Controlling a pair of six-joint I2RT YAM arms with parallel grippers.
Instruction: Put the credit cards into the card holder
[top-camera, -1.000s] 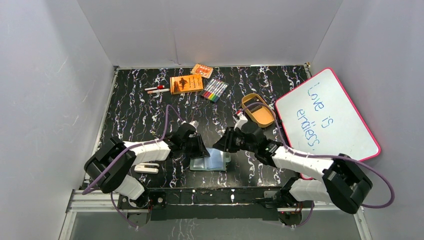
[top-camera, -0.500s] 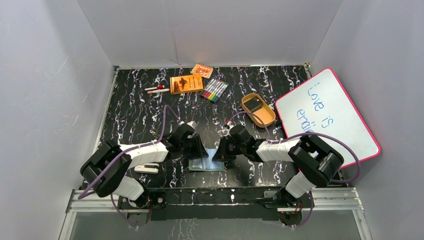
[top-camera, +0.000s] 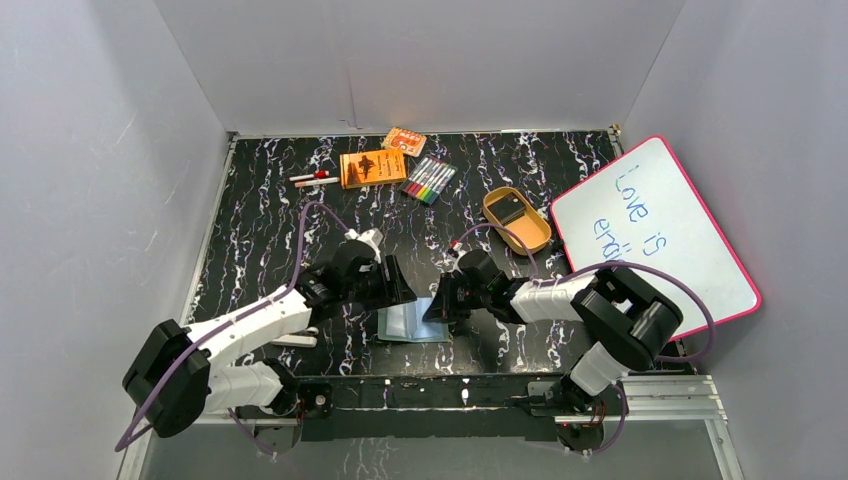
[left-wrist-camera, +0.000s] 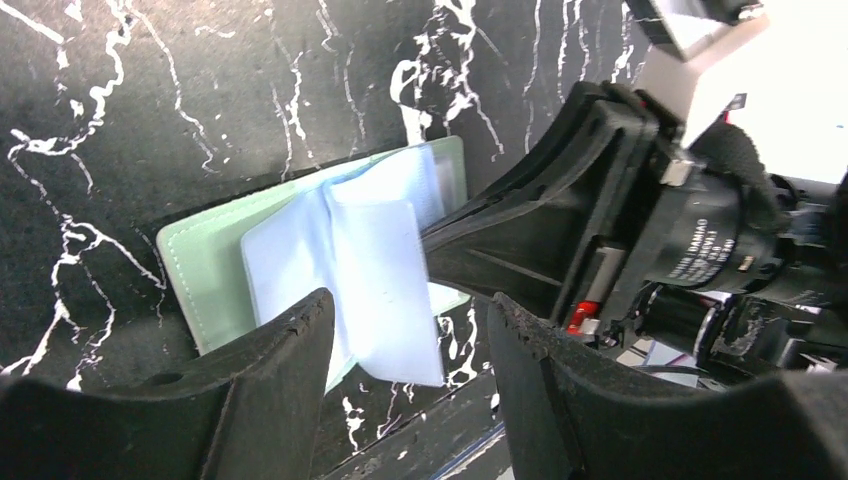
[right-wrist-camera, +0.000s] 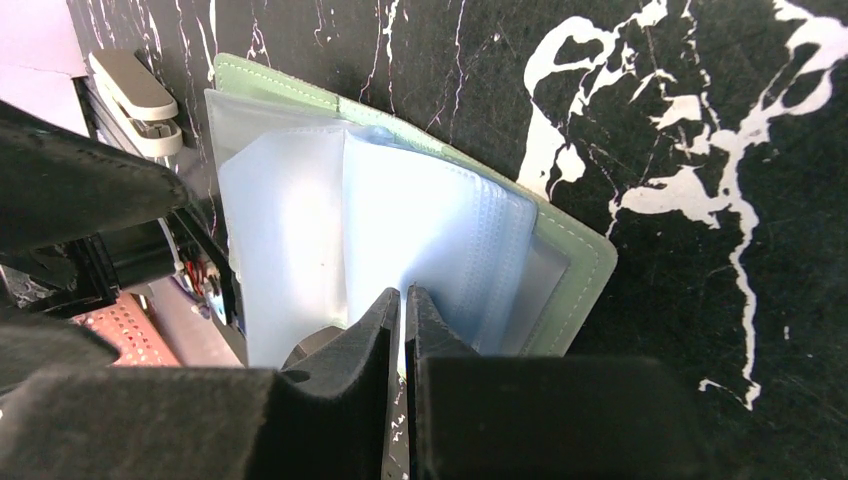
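Item: card holder (left-wrist-camera: 200, 270), near-edge centre, open | right gripper (right-wrist-camera: 403, 295) pinching sleeve (right-wrist-camera: 430, 230) | left gripper (left-wrist-camera: 410, 305) fingers apart | step: spreading pocket | next, likely: fetch credit card (top-camera: 512, 211)

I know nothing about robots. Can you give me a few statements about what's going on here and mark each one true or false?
1. The card holder lies open. True.
2. The right gripper is pinching a clear sleeve of the holder. True.
3. The left gripper is clamped on a card. False: its jaws are open and hold nothing.
4. The tan tray is empty. False: a dark card lies in it.
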